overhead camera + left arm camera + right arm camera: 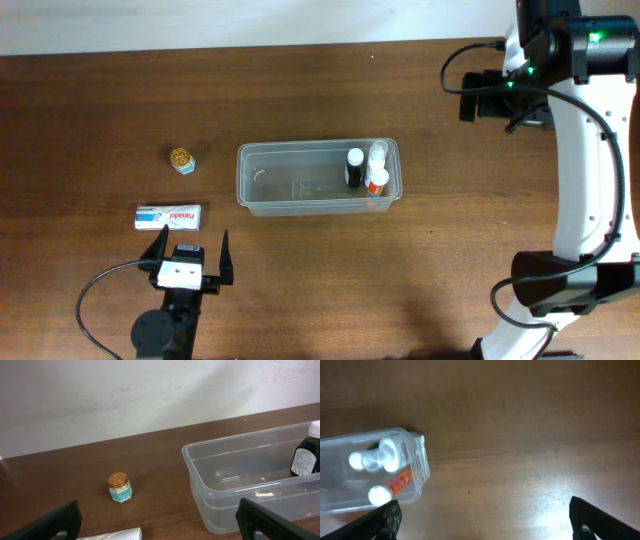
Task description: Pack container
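While three bottles (pixel 377 182) stand at right end of container (pixel 290 185), centre of overhead frame, gold-lidded jar (pixel 182 160) and white box (pixel 168 216) lie outside it at left on table (pixel 100 110). Left pincer (pixel 195 242) spread wide, empty, just below box; likely lined up for next pick. Right pincer (pixel 482 512) spread wide, empty, high over bare table beside container's end; still moving, clear of open top.

Even soft light, faint glare on the table (pixel 555 507), slight blur.
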